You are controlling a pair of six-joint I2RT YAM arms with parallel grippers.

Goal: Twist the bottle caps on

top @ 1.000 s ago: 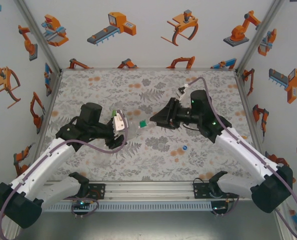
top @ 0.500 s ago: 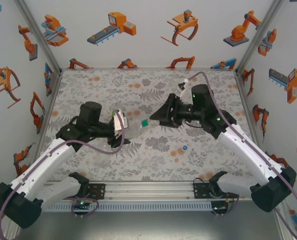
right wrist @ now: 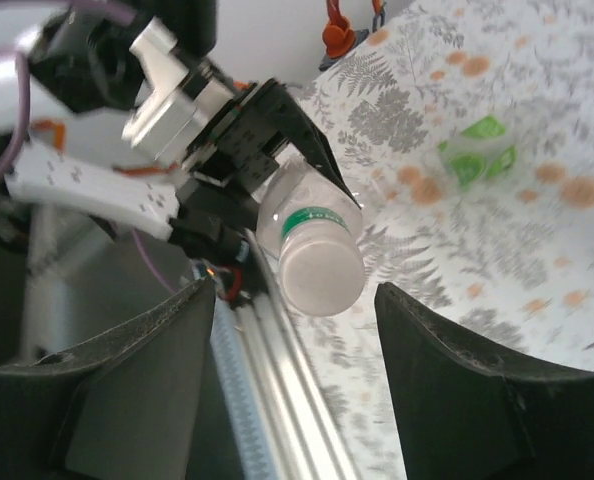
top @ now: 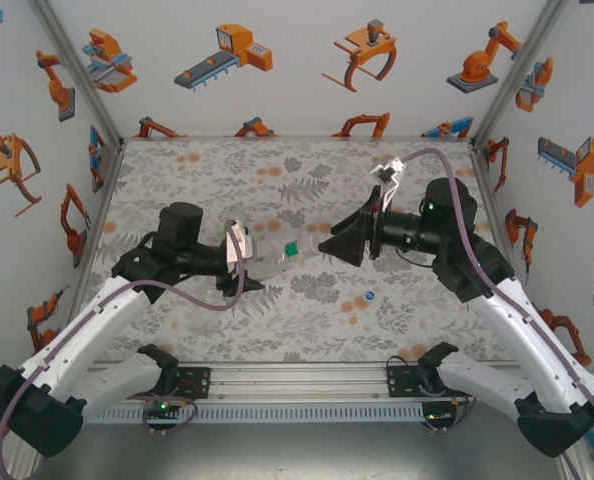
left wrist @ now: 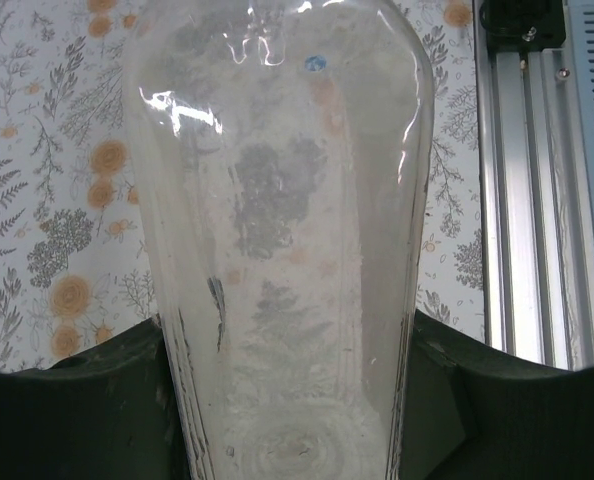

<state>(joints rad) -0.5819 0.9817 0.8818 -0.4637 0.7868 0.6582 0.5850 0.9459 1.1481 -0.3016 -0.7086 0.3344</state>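
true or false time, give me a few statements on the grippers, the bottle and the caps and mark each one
1. The left gripper is shut on a clear bottle. True.
2. The right gripper is clamped on the cap at that bottle's mouth. False: its jaws stand open, apart from the cap.
3. A blue cap lies on the table. True.
4. The held bottle stands upright on the table. False: it is held off the table on its side, mouth toward the right gripper.

left arm (top: 87, 335): white shells, black joints | right arm (top: 522, 320): was likewise white and black | purple cable (top: 192, 297): ran looped along each arm | bases (top: 162, 360): black
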